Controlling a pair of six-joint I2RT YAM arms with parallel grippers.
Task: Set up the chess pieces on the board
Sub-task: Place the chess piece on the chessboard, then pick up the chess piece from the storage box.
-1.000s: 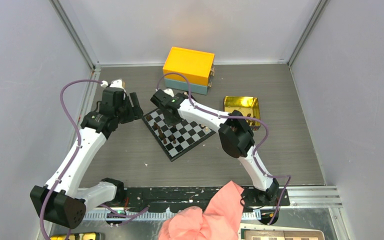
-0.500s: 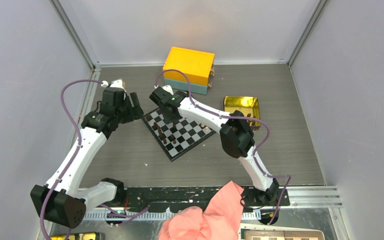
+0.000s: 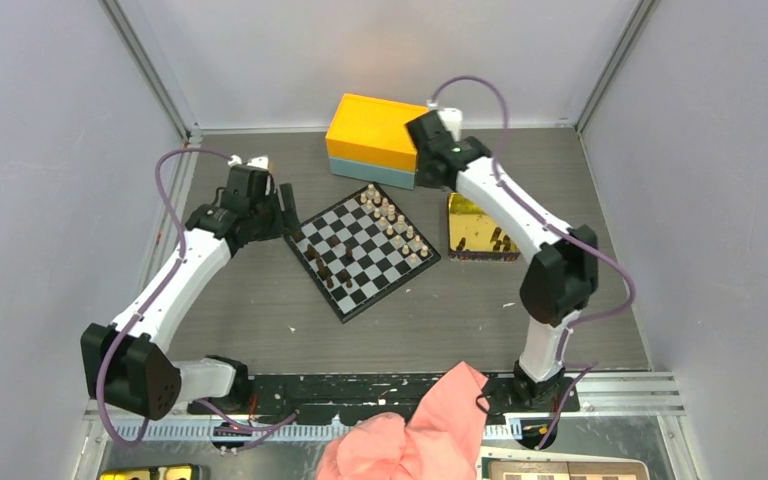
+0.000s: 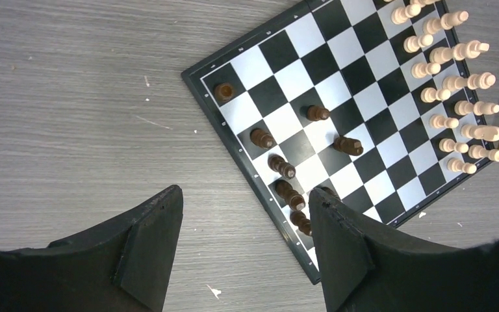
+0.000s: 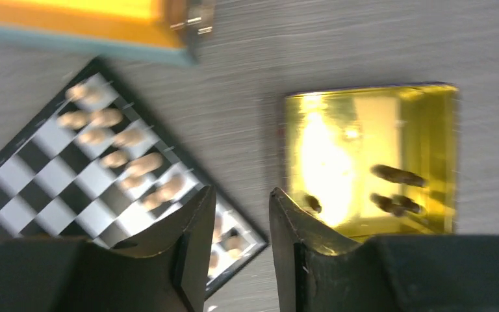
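Spanning the view: grey wood-grain table (image 3: 260, 320), bearing everything.
Box: yellow rectangular box with a teal base (image 3: 375, 130), upper centre, behind the board; the right arm overlaps its right end.
Board: black-and-white checkered chessboard (image 3: 355, 240), centre, turned diamond-wise.
Tin: shiny gold square tin (image 5: 442, 162), right of the board, partly crossed by the right arm.
Left gripper (image 4: 243, 201): jaws apart, empty, over the board's left edge.
Right gripper (image 5: 240, 195): jaws apart, empty, between board and tin.
Pieces: light tan chessmen (image 4: 458, 81) in two rows on the board's right edge; dark brown chessmen (image 4: 282, 166) on its left side, a few in the tin.
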